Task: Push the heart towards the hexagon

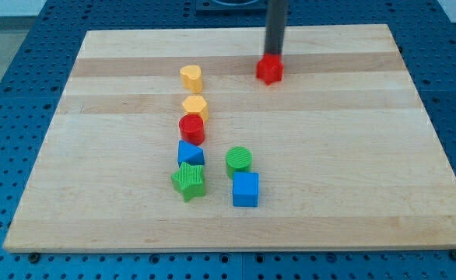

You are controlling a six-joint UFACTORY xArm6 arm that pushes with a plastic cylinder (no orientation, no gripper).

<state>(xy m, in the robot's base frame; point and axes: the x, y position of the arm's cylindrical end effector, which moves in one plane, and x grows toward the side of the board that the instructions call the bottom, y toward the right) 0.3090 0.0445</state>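
Rod-type end effector, no jaws to open or close: its tip [273, 56] rests against the top edge of the red star block [269, 70], near the wooden table's [415, 155] top edge. The yellow heart block [191, 78], the task's thing, sits well apart toward the view's left, with a yellow hexagon-like block [194, 106] just below it. Risk: the tip stands beside the red star, not the heart; pushing from here would move the wrong block. No legible writing.

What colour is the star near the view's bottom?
The star is green. It shows in the camera view, near the view's bottom, just below the blue block.
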